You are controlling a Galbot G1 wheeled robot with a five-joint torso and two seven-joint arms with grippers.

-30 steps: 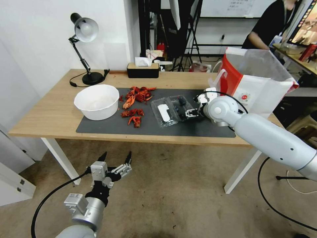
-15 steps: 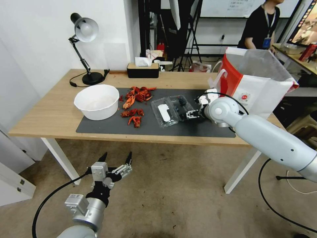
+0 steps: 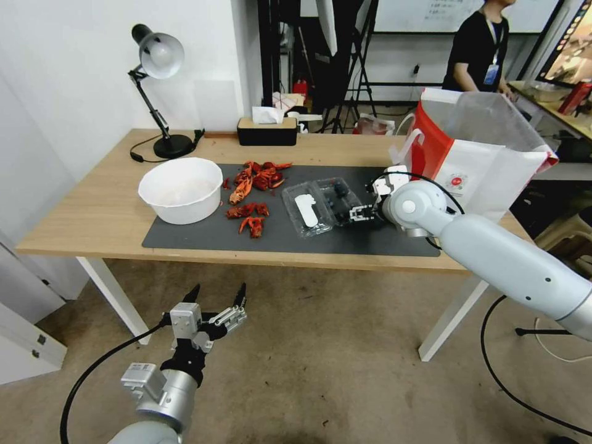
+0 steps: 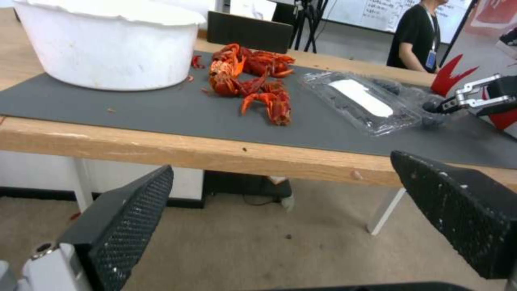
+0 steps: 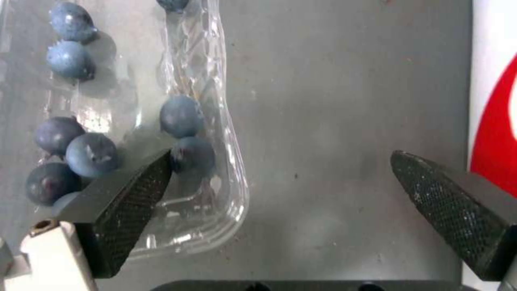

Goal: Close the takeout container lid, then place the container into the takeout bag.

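- The right gripper (image 3: 353,215) sits low over the dark mat (image 3: 203,237), right of centre in the head view, at the right edge of the container (image 3: 337,198).
- Its jaws stand wide apart and hold nothing. In the right wrist view, one finger (image 5: 127,202) hangs over the container's (image 5: 161,133) clear rim, just beside a blueberry (image 5: 192,154); the other finger (image 5: 458,210) is above bare mat (image 5: 334,121), near the bag's (image 5: 492,121) red-and-white side. Whether the first finger touches the plastic cannot be told.
- The container lies open at the middle of the head view, its lid (image 3: 305,213) folded flat to the left with the white label up.
- The bag (image 3: 468,154) stands upright and open at the upper right of the head view, just behind the right arm.
- The left gripper (image 3: 213,299) is held out in front of the table (image 3: 92,209), at the lower left of the head view, jaws spread wide and empty.
- The bowl (image 3: 180,188) stands left of centre; the crayfish (image 3: 253,197) lie between it and the container.
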